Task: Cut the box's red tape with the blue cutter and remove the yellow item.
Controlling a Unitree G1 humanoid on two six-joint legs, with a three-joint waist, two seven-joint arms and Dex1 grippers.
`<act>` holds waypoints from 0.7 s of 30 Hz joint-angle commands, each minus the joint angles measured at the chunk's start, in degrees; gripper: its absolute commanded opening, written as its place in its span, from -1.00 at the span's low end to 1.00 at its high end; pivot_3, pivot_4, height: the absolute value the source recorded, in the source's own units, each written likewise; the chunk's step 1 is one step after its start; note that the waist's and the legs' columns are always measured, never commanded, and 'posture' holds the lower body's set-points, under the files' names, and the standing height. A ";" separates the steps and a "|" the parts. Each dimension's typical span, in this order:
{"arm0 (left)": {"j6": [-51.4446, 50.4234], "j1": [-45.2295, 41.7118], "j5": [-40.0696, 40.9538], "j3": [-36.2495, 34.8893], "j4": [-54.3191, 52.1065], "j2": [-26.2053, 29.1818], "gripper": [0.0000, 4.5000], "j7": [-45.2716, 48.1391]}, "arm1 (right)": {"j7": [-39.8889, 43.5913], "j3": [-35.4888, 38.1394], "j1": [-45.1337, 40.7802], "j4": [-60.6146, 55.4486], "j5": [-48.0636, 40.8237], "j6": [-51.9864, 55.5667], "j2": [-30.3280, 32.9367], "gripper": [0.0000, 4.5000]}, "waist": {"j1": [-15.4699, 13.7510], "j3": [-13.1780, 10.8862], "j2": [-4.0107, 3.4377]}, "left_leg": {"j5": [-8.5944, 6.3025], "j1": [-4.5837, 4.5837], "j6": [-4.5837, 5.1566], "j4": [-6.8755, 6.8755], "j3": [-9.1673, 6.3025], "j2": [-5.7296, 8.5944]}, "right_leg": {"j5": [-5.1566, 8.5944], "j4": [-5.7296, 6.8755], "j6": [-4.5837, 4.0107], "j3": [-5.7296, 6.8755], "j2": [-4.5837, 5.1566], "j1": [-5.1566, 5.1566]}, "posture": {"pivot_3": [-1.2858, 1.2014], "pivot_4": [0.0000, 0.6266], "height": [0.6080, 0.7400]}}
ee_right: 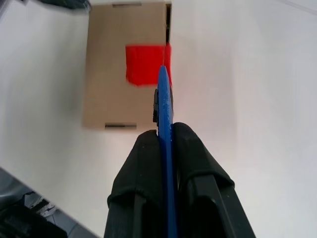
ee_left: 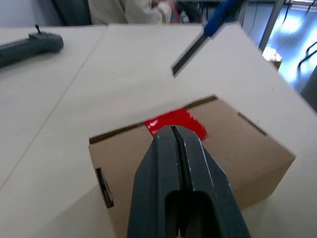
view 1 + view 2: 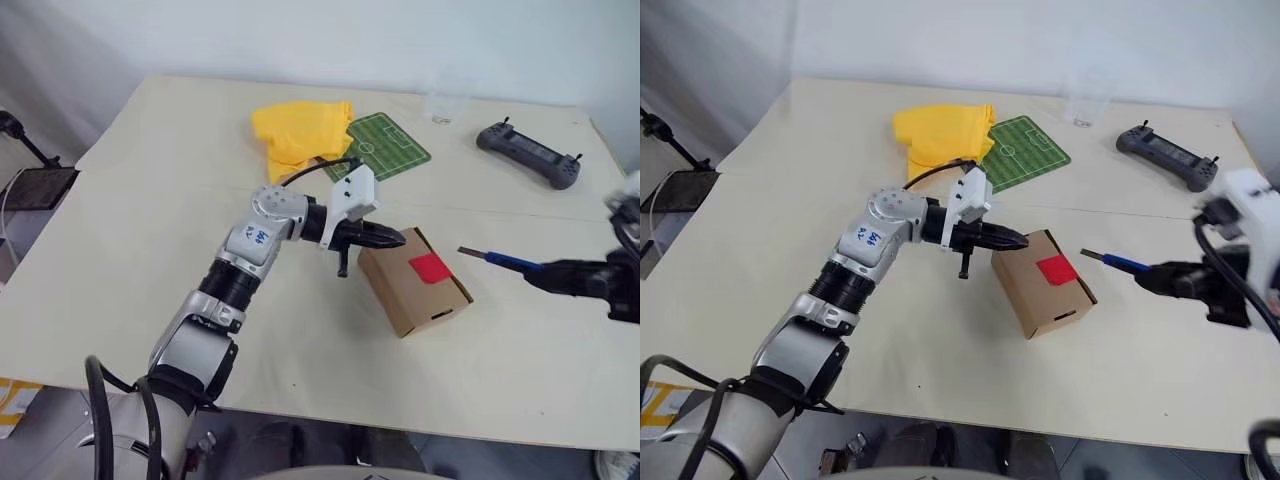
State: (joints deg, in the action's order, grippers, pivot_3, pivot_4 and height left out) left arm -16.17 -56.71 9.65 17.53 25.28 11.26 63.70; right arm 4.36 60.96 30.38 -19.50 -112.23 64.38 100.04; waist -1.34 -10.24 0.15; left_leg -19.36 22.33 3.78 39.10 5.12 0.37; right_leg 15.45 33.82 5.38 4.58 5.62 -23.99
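The brown box lies closed on the table, with the red tape across its lid's right edge. My left gripper is shut and empty. Its fingertips sit over the lid's left side, just short of the tape; I cannot tell whether they touch. My right gripper is shut on the blue cutter to the right of the box. The cutter's silvery tip points at the tape from a short gap away. In the right wrist view the cutter lines up with the tape. The yellow item is in view.
A yellow cloth and a green pitch mat lie behind the box. A clear glass and a dark grey controller sit at the back right. The table's front edge runs close below the box.
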 commanded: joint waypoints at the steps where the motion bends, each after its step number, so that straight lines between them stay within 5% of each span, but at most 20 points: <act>1: -2.13 0.73 -1.08 0.79 -4.70 0.04 -1.00 -1.27 | 1.61 -6.57 -6.40 2.79 -0.77 -1.29 1.61 -0.97 | -0.23 -0.03 0.04 | 0.01 0.03 -0.03 0.00 -0.03 -0.02 | 0.02 0.00 -0.03 0.02 0.00 -0.03 | 0.03 -0.52 1.00; 21: -13.89 4.16 -7.13 6.77 -11.01 0.06 -1.00 -7.64 | -2.27 -37.84 -24.35 0.79 -0.77 -18.38 6.95 -0.97 | -0.20 -0.02 0.02 | 0.13 0.15 -0.15 0.21 -0.06 -0.01 | 0.01 0.16 -0.03 0.10 0.02 -0.11 | 0.03 -0.52 1.00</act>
State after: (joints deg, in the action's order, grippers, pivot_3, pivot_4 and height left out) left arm -29.00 -53.13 3.64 23.16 14.77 11.68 56.56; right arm 3.10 24.04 7.63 -18.03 -112.27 48.32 106.21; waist -1.54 -10.26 0.18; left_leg -19.22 22.46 3.63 39.32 5.07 0.35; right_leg 15.46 34.00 5.35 4.68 5.65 -24.10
